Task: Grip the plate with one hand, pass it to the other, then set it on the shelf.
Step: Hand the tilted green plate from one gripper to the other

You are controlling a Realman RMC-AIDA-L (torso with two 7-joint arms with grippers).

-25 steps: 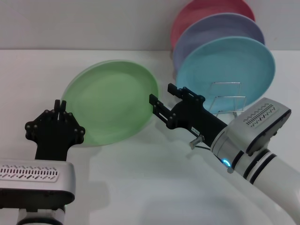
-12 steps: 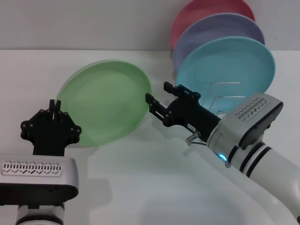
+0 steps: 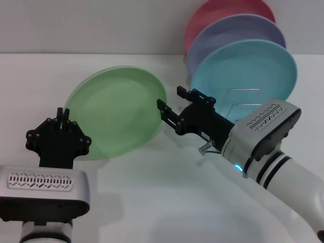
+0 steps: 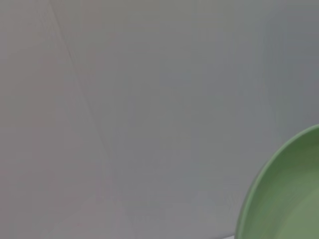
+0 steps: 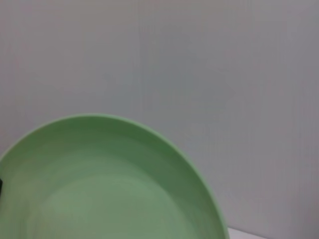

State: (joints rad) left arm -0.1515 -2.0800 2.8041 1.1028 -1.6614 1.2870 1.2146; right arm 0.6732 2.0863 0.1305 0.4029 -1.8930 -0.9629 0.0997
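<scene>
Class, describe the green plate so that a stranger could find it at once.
Start from the rack of upright plates at the back right. To its left, the green plate is held tilted between the left pincer and right pincer, the only green one and unracked.

1. The left tool [image 3: 62, 117] sits at the near left, pointing away, fingers together at the tip.
2. The right tool [image 3: 172, 107] reaches leftward from the near right, fingers spread apart.
</scene>
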